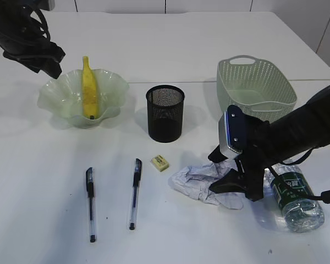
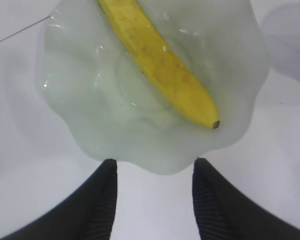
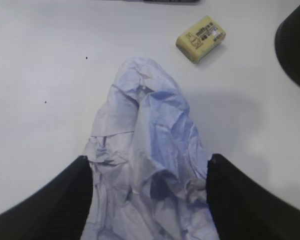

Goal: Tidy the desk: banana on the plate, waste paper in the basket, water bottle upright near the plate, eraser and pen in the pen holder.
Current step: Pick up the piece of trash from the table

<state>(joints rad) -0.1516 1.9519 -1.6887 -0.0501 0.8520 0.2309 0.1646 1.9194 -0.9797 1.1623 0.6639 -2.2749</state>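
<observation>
1. You see the banana (image 1: 88,88) lying in the plate (image 1: 55,99), far left of the pen holder (image 1: 165,113).
2. Your left gripper (image 2: 155,172) hangs over the plate's edge, jaws partly apart, holding nothing.
3. Your right gripper (image 3: 147,172) straddles the waste paper (image 3: 145,155), right and in front of the pen holder; jaws wide, one on each side, with no clear squeeze.
4. The eraser (image 1: 160,163) sits just in front of the pen holder; two pens (image 1: 134,193) lie further forward.
5. The water bottle (image 1: 294,198) lies on its side right of the paper, the basket (image 1: 256,88) right of the pen holder.
</observation>
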